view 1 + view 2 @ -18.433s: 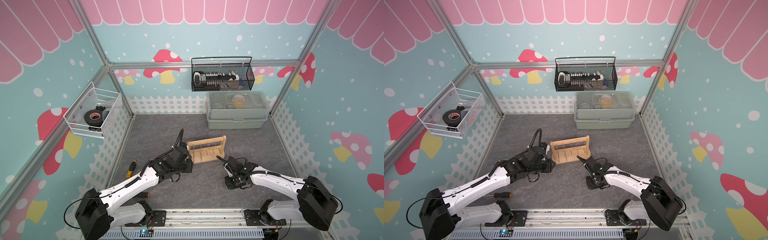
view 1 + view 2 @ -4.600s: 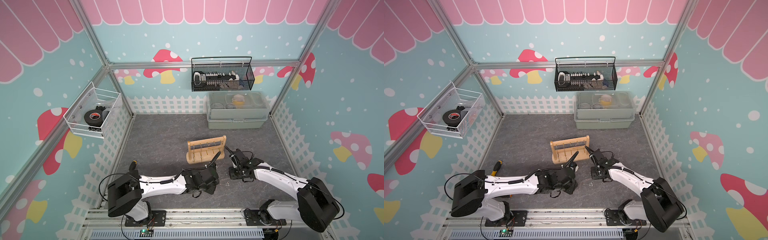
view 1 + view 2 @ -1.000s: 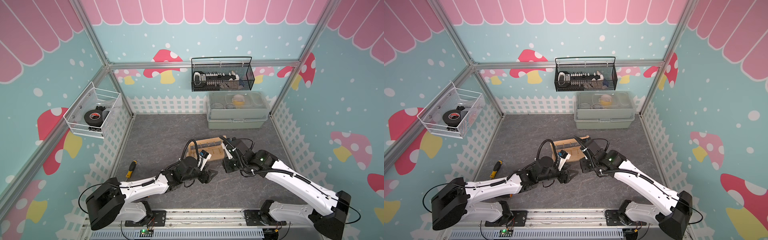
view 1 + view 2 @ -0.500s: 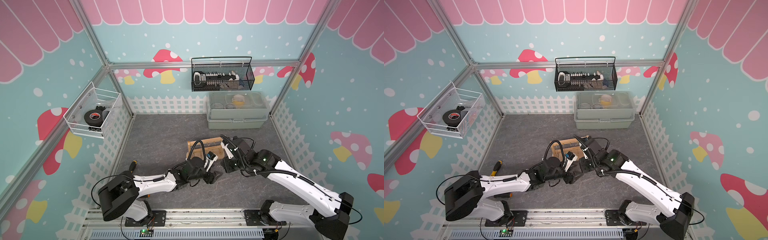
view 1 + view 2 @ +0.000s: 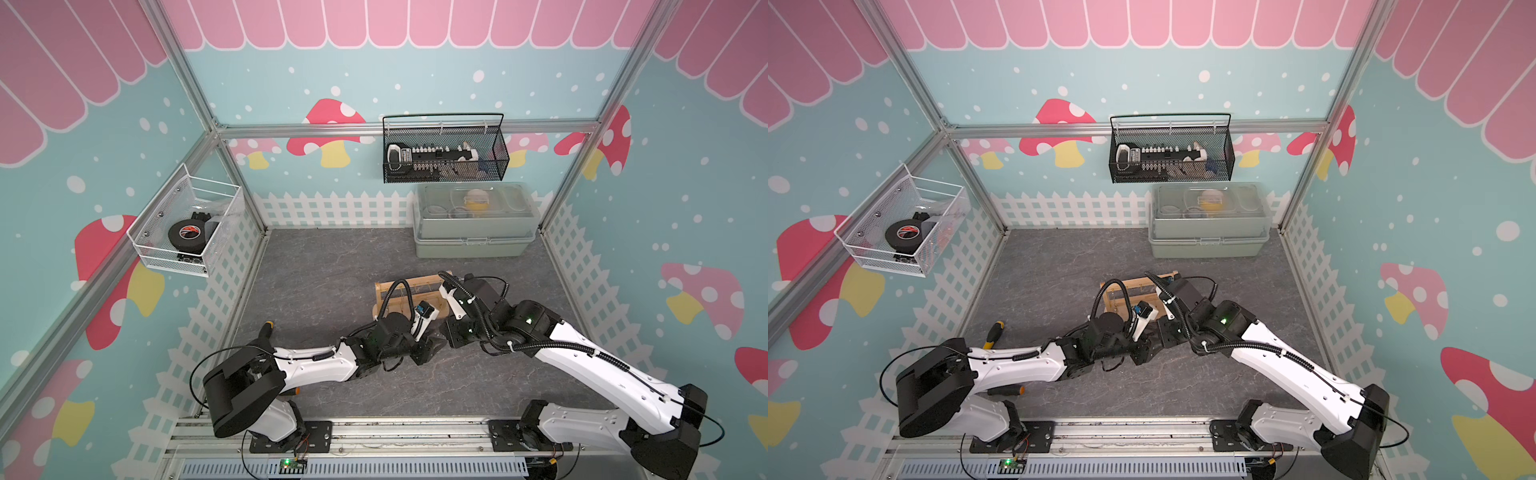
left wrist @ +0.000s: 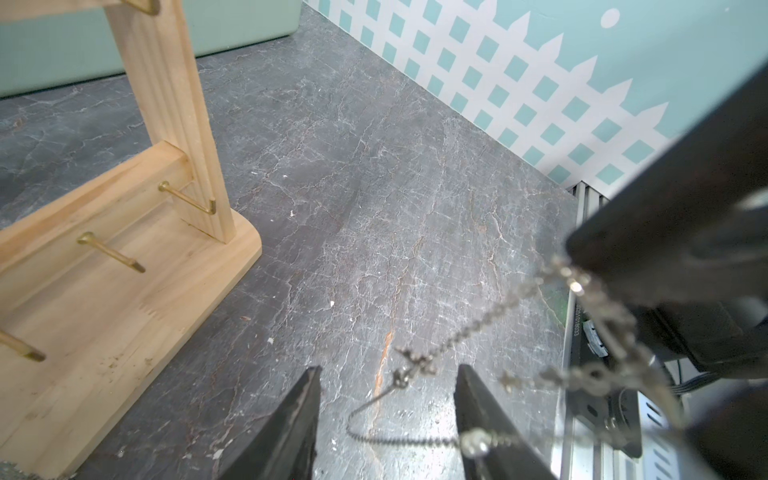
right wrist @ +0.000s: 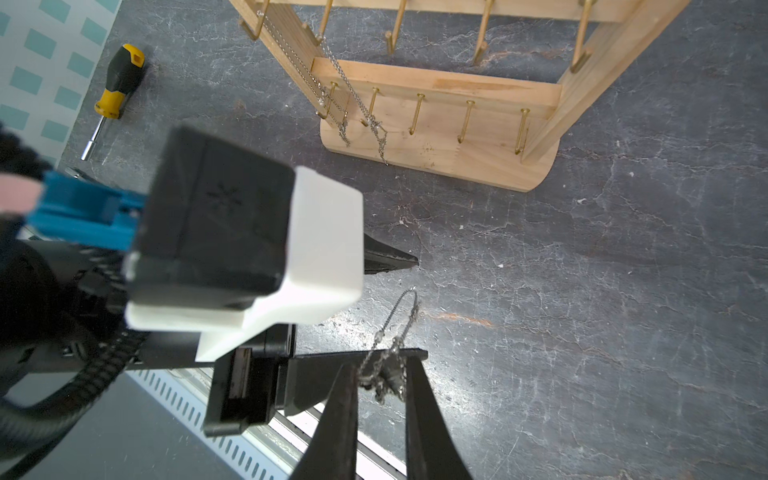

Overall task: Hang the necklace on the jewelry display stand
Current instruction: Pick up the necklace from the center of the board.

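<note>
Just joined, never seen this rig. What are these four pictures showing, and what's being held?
Two white robot arms, the left arm and the right arm, are bolted to a front rail; each ends in a two-finger gripper. Both top views look down on the whole cell from one stereo camera; the other two pictures come from a camera on each wrist, looking along the fingers. On the grey table stand a wooden jewelry display stand with gold hooks and a grey-green lidded box; a screwdriver lies nearby. Two chains already hang on the stand. The right gripper is shut on a bunched necklace; the left gripper is open, with a stretch of that necklace between its fingers.
</note>
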